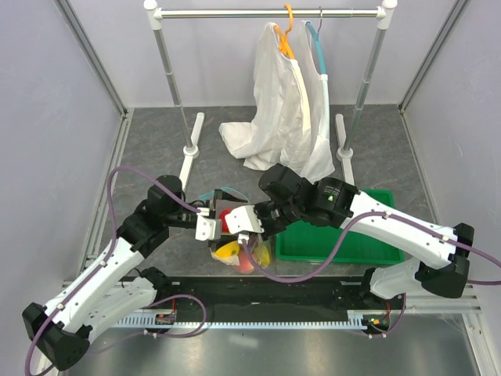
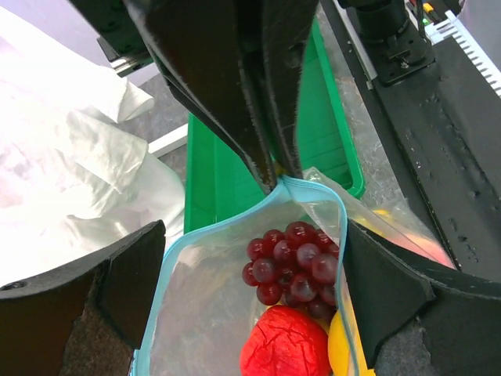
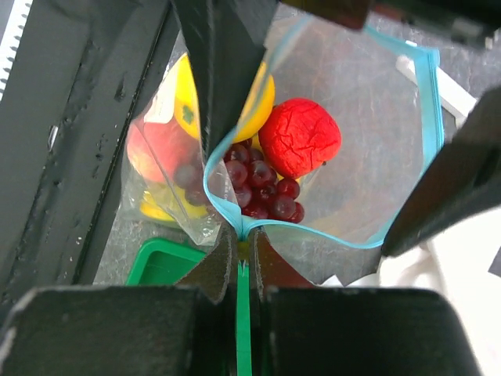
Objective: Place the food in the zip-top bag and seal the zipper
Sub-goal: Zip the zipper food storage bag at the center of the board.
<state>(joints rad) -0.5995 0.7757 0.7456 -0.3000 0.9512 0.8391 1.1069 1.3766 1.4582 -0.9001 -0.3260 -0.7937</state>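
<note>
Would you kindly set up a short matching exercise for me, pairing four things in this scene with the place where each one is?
Things:
1. grapes
2. green bin
3. white garment
4. teal bag edge

Places:
A. hanging from the rail
B. pinched in the right gripper
C. inside the clear bag
D. flat on the table beside the bag

Pairs: 1-C, 2-D, 3-A, 4-B.
</note>
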